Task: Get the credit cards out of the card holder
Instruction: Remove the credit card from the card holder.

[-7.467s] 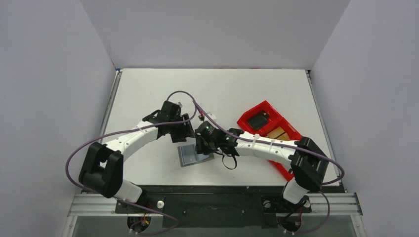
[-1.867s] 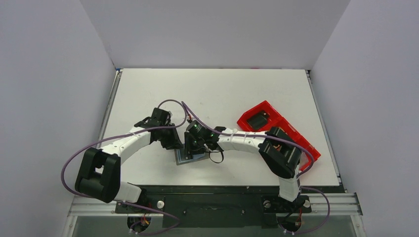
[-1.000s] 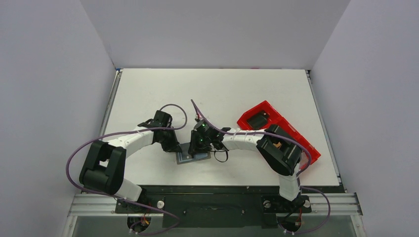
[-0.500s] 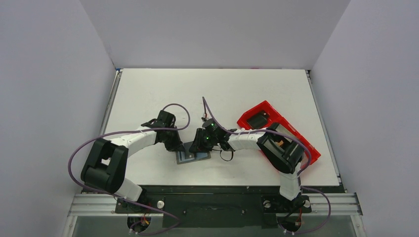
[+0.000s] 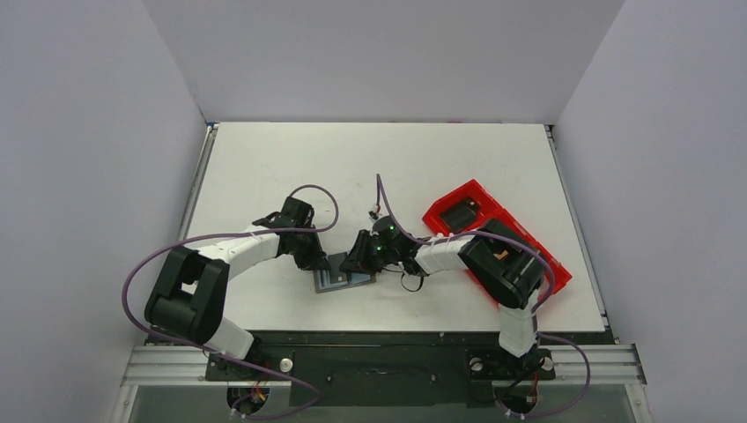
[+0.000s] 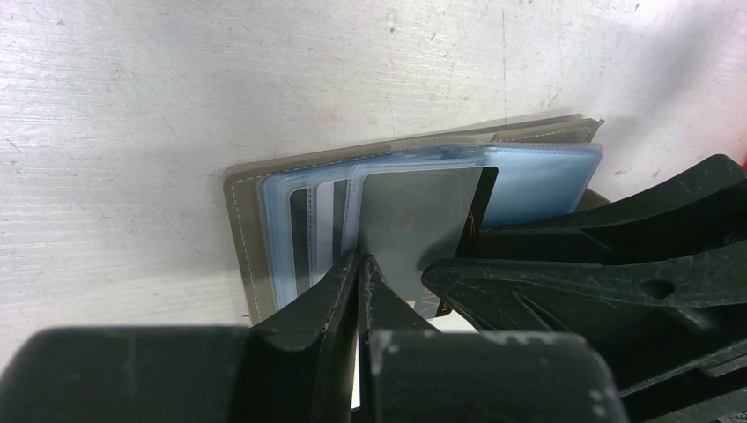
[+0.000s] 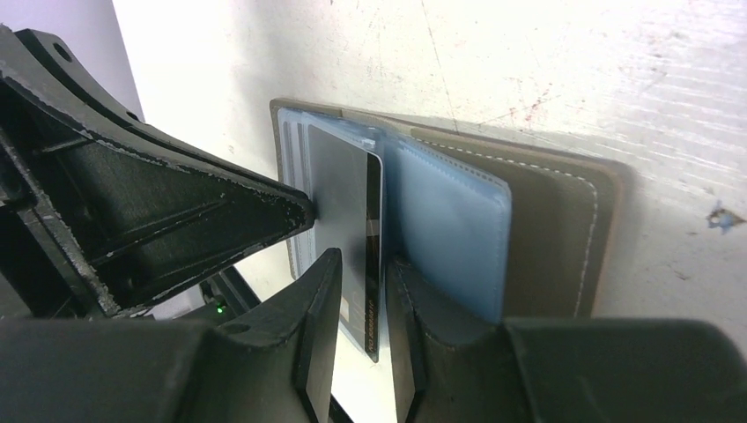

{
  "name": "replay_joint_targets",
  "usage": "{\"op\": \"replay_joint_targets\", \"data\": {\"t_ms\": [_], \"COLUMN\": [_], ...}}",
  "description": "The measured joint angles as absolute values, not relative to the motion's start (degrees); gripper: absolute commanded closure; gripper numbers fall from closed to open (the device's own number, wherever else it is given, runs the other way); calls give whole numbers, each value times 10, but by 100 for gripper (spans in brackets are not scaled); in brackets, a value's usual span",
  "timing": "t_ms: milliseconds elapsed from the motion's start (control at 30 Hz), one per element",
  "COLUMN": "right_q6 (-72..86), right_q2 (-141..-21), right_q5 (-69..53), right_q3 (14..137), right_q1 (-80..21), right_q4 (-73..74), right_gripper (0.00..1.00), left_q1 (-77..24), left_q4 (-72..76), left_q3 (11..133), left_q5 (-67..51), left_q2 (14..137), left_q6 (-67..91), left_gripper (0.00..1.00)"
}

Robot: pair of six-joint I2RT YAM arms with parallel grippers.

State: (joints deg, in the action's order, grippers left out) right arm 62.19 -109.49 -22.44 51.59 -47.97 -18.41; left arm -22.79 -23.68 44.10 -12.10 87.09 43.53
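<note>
L: left hand (image 6: 361, 264) shut, tips on open card holder (image 6: 242, 220), flat on desk (image 5: 396, 159) | R: right hand (image 7: 363, 261) nearly closed, pinching credit card (image 7: 348, 203) edge | we see card sticking out of blue sleeve

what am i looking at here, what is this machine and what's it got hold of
Two robot arms bolted to a white table. One picture looks down from above; the other two come from cameras on each wrist. On the table lie an open grey card holder and a red tray. The left end effector, shut, seems to pin the holder down. The right end effector has its fingers either side of a card sticking out of a pocket; whether it pinches it yet is unclear.
</note>
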Motion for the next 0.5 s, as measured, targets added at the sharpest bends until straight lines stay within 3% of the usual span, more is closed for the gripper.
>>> {"op": "replay_joint_targets", "data": {"t_ms": [333,500], "right_q6": [651,660], "right_q2": [-1090,-1090], "right_q5": [-236,-239], "right_q3": [485,479], "right_q1": [-469,-465], "right_q4": [-230,-240], "right_gripper": [78,87], "left_q1": [-228,-228], "left_q4": [-237,-237], "left_q3": [441,441], "left_q5": [-119,-119], "left_q2": [871,871], "left_q6": [443,444], "left_gripper": [100,100]}}
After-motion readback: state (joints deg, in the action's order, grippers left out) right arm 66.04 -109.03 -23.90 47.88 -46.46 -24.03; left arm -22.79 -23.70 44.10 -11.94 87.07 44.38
